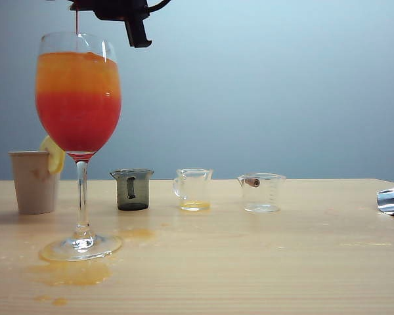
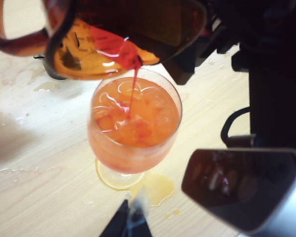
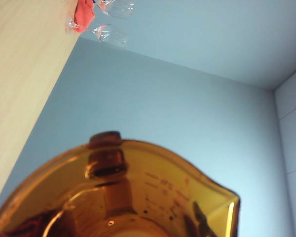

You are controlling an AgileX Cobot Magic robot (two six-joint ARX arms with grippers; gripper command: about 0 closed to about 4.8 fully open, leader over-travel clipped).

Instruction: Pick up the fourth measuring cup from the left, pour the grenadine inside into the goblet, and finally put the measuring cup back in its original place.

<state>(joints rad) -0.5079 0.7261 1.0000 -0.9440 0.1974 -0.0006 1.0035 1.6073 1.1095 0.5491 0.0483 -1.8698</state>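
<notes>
The goblet stands at the left of the table, filled nearly to the rim, orange on top and red below. Above it my right gripper holds the amber measuring cup tipped over, shut on it. Grenadine runs over the cup's lip and falls as a thin red stream into the goblet. In the right wrist view the cup fills the near field. My left gripper hangs above the table near the goblet, fingers together, holding nothing.
A beige paper cup with a lemon slice stands behind the goblet. In a row to its right are a smoky grey cup and two clear cups. Orange spills lie round the goblet's foot. A silvery object lies at the right edge.
</notes>
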